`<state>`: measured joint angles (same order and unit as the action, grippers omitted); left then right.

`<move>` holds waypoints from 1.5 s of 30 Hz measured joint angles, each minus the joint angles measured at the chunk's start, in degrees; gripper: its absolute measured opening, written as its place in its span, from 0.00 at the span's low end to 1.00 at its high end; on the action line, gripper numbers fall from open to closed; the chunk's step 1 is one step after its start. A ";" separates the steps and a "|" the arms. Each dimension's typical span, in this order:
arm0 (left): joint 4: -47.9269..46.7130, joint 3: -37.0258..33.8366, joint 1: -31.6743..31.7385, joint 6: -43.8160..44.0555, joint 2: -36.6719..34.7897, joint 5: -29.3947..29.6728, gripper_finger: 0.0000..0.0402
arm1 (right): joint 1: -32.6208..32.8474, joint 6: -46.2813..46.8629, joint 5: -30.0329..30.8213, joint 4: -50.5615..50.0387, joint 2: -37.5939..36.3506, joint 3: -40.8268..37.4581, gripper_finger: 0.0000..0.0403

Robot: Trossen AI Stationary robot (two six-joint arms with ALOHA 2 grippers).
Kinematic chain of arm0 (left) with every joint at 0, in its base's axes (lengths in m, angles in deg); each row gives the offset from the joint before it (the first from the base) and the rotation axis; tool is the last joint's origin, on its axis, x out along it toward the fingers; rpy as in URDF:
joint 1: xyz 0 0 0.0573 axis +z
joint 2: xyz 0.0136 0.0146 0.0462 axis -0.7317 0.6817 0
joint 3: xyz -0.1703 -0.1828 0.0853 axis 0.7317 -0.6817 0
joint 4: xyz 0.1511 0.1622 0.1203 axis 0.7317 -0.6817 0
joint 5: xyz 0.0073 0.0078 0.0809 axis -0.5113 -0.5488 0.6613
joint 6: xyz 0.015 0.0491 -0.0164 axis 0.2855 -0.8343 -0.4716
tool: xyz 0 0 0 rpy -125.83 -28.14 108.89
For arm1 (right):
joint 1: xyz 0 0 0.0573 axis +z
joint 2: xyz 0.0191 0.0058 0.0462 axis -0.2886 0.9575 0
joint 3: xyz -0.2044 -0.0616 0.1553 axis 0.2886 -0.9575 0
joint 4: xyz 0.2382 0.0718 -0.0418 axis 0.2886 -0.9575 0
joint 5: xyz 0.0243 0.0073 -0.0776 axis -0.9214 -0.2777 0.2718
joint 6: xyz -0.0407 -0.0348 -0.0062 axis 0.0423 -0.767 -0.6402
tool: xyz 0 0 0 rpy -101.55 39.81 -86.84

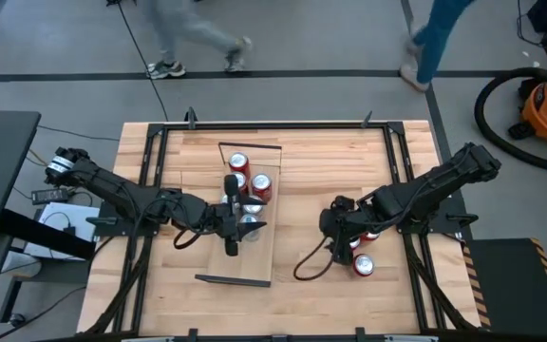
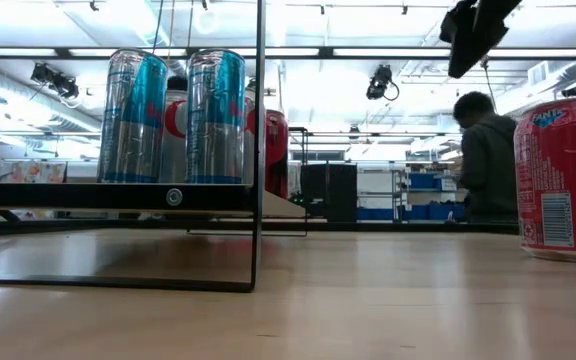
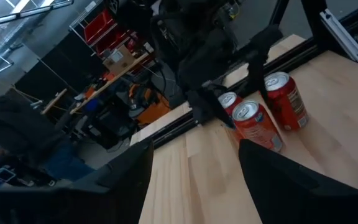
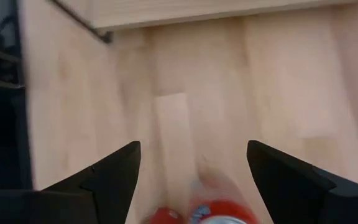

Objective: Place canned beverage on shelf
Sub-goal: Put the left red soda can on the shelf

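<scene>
The shelf is a long light-wood board in the middle of the table. Red cans and tall silver-blue cans stand on its far half. My left gripper hangs above those cans, open, pointing toward the table's right side, with nothing between its fingers. My right gripper is open and points down over a red can, clear of it. Other red cans stand upright on the tabletop by that arm.
The black frame runs around the tabletop. Bare wood lies between the shelf and the right-hand cans. People walk on the floor beyond the far edge. One red can stands close to the low camera.
</scene>
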<state>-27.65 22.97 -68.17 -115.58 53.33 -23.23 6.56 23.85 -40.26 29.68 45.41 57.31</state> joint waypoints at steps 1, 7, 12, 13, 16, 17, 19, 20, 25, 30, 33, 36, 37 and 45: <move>0.09 0.00 0.00 -0.11 0.02 0.00 0.62 | -0.04 0.72 0.86 -1.63 0.00 0.41 0.76; 0.45 0.00 -0.02 -0.13 0.00 0.02 0.62 | -0.02 1.67 0.57 -13.39 -0.02 1.23 0.75; 0.42 0.00 -0.02 -0.05 0.02 1.38 0.62 | 0.09 0.46 -0.66 -11.74 -0.02 0.36 0.75; 0.39 0.00 -0.02 0.00 0.02 2.00 0.62 | 0.26 0.42 -0.64 -10.89 -0.02 -0.01 0.75; 0.29 0.00 -0.04 0.33 0.02 3.83 0.62 | 0.35 0.54 -0.64 -8.55 -0.02 -1.77 0.77; 0.18 0.00 -0.21 0.36 0.02 4.37 0.62 | 0.35 1.05 -0.64 -8.42 -0.01 -2.25 0.78; -0.12 0.00 -0.68 0.38 0.02 5.45 0.62 | 0.35 2.27 -0.65 -8.43 -0.02 -3.48 0.80; -0.14 0.00 -1.00 0.34 0.02 5.62 0.62 | 0.35 2.85 -0.66 -8.53 -0.01 -4.14 0.82; -0.11 0.00 -1.75 0.03 0.02 5.87 0.62 | 0.36 5.34 -2.35 -8.25 -0.02 -6.21 0.91; -0.21 0.00 -1.91 -0.08 0.02 8.03 0.62 | 0.82 7.71 -2.07 -8.06 -0.02 -6.92 0.96; -1.40 0.00 -1.95 0.05 0.02 10.24 0.62 | 0.82 9.23 -1.99 -7.63 -0.02 -8.58 0.97; -3.04 0.00 -2.63 1.03 -0.57 10.38 0.62 | 0.83 9.49 -3.45 -5.59 -0.02 -11.30 0.97; -2.84 0.02 -2.88 1.32 -0.72 10.35 0.62 | 0.83 9.49 -4.00 -4.98 -0.02 -12.08 0.97; -2.90 0.11 -4.37 1.40 -1.44 10.08 0.62 | -0.79 8.45 -4.86 -2.84 -0.02 -13.89 0.89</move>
<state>-30.55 23.08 -72.54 -114.17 51.89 -13.16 5.78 32.31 -45.12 26.83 45.38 43.42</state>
